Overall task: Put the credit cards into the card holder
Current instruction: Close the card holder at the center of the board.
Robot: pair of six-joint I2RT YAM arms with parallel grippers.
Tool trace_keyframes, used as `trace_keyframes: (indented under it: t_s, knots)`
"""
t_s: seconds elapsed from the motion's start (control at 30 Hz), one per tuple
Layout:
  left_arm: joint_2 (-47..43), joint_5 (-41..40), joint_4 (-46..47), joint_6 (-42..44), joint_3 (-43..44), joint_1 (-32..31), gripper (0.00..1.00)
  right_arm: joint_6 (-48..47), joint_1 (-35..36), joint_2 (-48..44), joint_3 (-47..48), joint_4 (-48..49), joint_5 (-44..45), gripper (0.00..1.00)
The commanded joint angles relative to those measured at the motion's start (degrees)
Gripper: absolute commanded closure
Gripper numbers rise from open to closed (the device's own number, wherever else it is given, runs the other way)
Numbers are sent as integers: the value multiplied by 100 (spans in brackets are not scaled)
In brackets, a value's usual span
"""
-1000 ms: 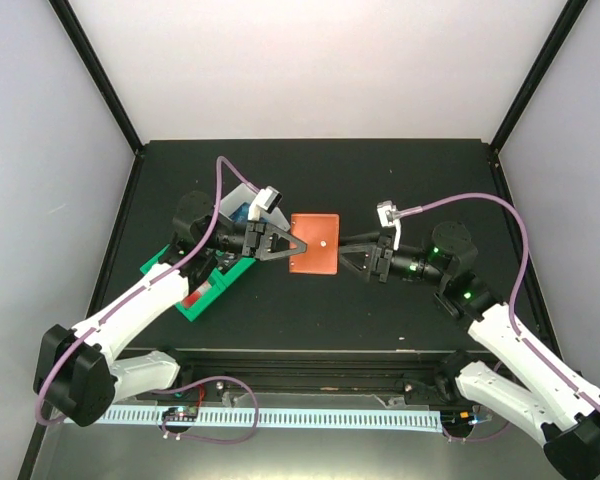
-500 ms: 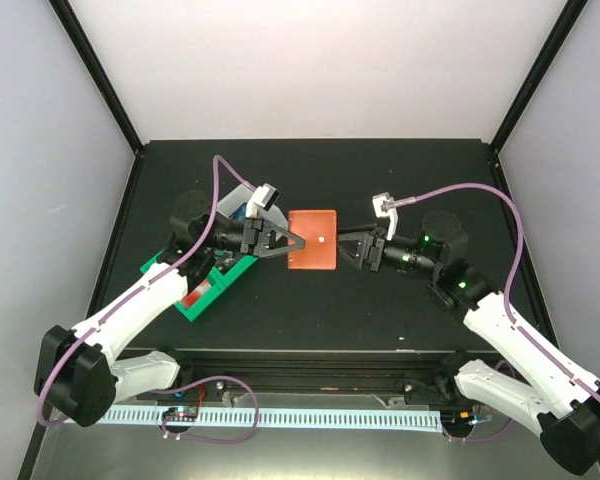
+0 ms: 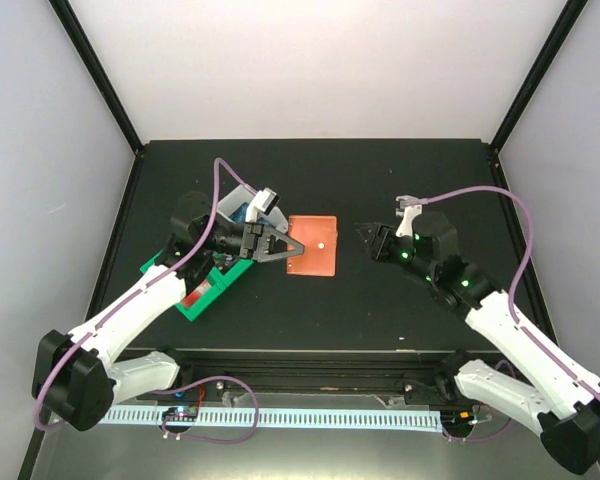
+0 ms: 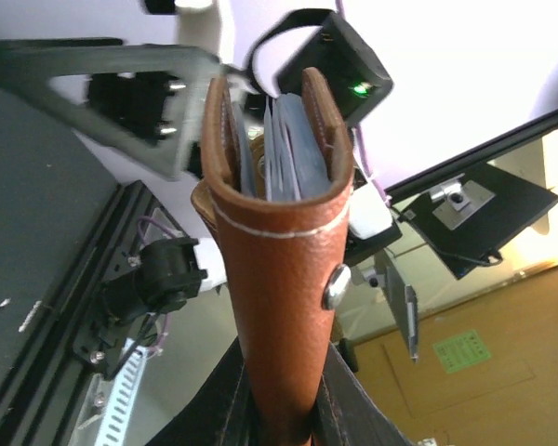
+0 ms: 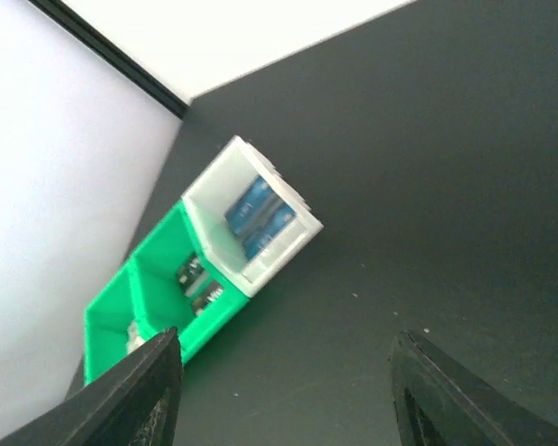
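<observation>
**Thin slick cards, soft holder: where I would take hold**

My left pincer is clamped on the card holder, gripping its lower end so that the mouth points away from my wrist. From above, the holder sits about mid-tabletop, a little toward the left edge. It does not rest on the tabletop but hangs well above it. My right pincer has its fingers wide apart with nothing between them. It is on the right half, well apart from the holder.

The credit cards lie in the green-and-white tray near the left edge. The blue ones are in the white end compartment and the black ones are in the next one along. What fills the last compartment is too small to tell.

I judge the cards light, stiff and slippery, and stacked flat they offer little to pinch. I would pinch across one card's long edges, because squeezing the stack would fan it.

The holder is soft leather and will flex. Its mouth is narrow and crowded with clear pockets, so a card should go in edge-first and square. My grip should keep clear of the snap stud.

The tray walls leave little room for fingers. My left arm lies over the tray and would block my right arm's reach to it. The tabletop between holder and right pincer shows nothing in the way.
</observation>
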Motion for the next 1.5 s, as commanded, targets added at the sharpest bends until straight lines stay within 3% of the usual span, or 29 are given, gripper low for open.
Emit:
trace_keyframes:
  t_s: [0.0,0.1,0.3,0.5,0.73,0.87,1.17,1.33,1.47]
  knots:
    - [-42,-268,-1415,1247,211,-11,99,-66,4,-633,-187,446,-191,37]
    - [137,-617,-2333,2079,227,-15,98,-54,5,-984,-453,626,-430,35]
    - [808,-973,-1784,2187,-331,-200,98,32,12,-926,-761,123,-607,34]
    - [2248,-1667,-1631,2420,-121,-801,98,177,23,-439,-1185,-121,-540,35]
    - [3897,-2093,-1275,2356,434,-1287,98,345,30,47,-1638,-353,-229,48]
    - [4159,-2376,-1425,2507,516,-1306,90,497,30,335,-2066,151,-609,52]
    - [4025,-3407,-2731,3588,567,-1306,54,518,31,973,-2290,912,-1031,53]
    - [3762,-4170,-3408,3909,546,-1306,50,492,64,1327,-2221,1156,-1108,54]
    - [3681,-4361,-3560,3956,500,-1303,49,337,157,1538,-1903,888,-662,57]
